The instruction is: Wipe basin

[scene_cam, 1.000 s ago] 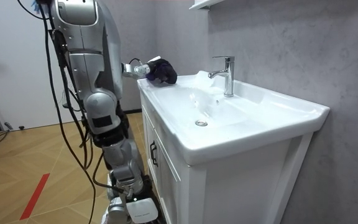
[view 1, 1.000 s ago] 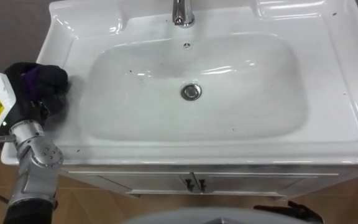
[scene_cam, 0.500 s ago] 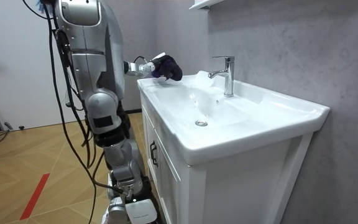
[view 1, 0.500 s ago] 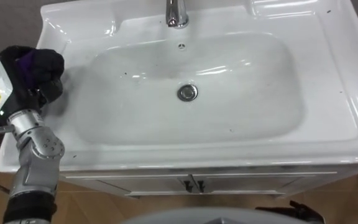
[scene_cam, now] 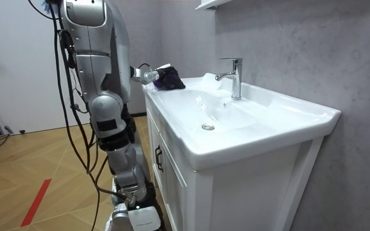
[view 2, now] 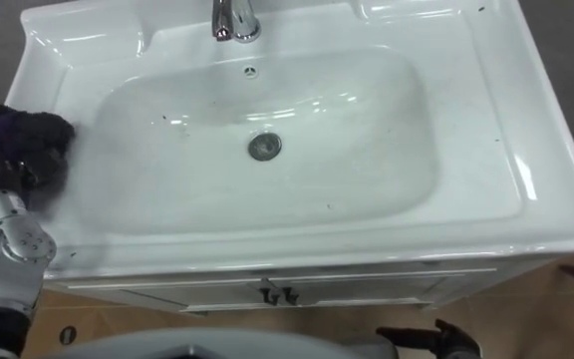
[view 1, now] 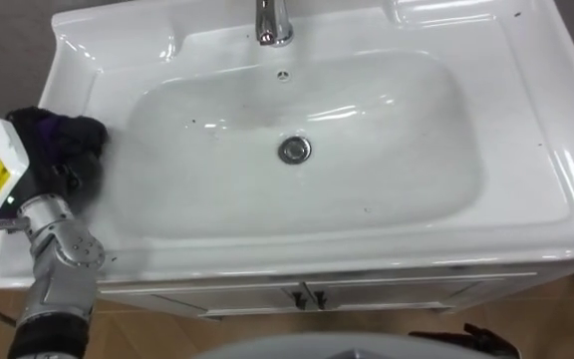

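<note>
The white basin [view 1: 367, 199] has a round metal drain [view 1: 293, 150] at its middle and small dark specks scattered over the bowl. A dark purple cloth [view 1: 63, 135] lies bunched on the basin's left rim [view 1: 78, 70]. My left hand [view 1: 60, 172] is curled round the cloth and presses it onto the rim beside the bowl. In the room view the cloth [scene_cam: 170, 78] sits low on the rim's far corner, at the end of my left hand [scene_cam: 151, 75]. I stand at the vanity's front, facing the basin.
A chrome faucet [view 1: 271, 22] rises at the back centre of the basin. Below the rim are the white cabinet doors with small handles [view 1: 305, 296]. A grey wall [scene_cam: 300, 45] backs the vanity, and wooden floor [scene_cam: 31, 173] lies behind me.
My left hand lifted the cloth off the rim half a second ago and has lowered it back onto the left rim. The head camera shifted slightly.
</note>
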Controlling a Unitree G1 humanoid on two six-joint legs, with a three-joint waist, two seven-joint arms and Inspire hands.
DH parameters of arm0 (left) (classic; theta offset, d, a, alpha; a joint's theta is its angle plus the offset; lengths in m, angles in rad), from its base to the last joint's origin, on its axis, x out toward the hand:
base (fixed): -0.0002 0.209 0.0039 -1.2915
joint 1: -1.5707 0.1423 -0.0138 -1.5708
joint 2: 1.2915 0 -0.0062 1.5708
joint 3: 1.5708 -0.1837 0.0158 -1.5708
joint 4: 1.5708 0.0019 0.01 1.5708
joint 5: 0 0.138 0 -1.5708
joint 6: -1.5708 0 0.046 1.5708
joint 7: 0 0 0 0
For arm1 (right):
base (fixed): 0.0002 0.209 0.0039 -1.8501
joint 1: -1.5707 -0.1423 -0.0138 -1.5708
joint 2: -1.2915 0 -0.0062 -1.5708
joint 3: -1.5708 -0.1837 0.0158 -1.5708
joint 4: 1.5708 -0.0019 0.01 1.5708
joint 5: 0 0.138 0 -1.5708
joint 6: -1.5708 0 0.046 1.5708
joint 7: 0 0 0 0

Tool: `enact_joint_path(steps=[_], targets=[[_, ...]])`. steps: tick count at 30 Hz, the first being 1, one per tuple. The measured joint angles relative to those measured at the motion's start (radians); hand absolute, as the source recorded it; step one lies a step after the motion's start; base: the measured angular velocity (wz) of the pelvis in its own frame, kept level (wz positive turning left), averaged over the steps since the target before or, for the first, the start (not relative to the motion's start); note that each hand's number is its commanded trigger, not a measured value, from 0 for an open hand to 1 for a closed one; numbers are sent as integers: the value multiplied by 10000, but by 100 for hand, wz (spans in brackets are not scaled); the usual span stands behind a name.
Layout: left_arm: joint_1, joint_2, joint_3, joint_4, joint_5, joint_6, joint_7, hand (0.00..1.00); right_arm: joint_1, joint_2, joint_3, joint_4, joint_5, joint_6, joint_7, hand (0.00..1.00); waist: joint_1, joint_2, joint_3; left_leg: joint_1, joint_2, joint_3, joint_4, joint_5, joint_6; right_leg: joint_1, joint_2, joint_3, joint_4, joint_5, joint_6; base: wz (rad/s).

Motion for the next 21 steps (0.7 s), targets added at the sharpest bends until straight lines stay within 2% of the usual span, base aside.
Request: enact_joint_path(steps=[5, 11, 21], targets=[[0, 58, 25, 1, 28, 100, -24, 0, 1, -38, 2, -54, 28, 70, 15, 0, 144, 29, -32, 29, 4, 106, -21, 0, 0, -35, -10, 97, 47, 1, 1, -4], [0, 110, 43, -5, 1063, 151, -5, 0, 10, -43, -1, -50, 21, 70, -59, 0, 189, 66, -52, 44, 9, 98, -3, 0, 0, -37, -13, 90, 104, 1, 2, 0], [-2, 201, 346, -410, 1405, 215, 201, 0, 115, -53, -158, -31, 17, 77, -72, 0, 170, 136, -80, 50, 9, 65, 13, 1, 1, -28, -21, 3, 142, 1, 2, 2]])
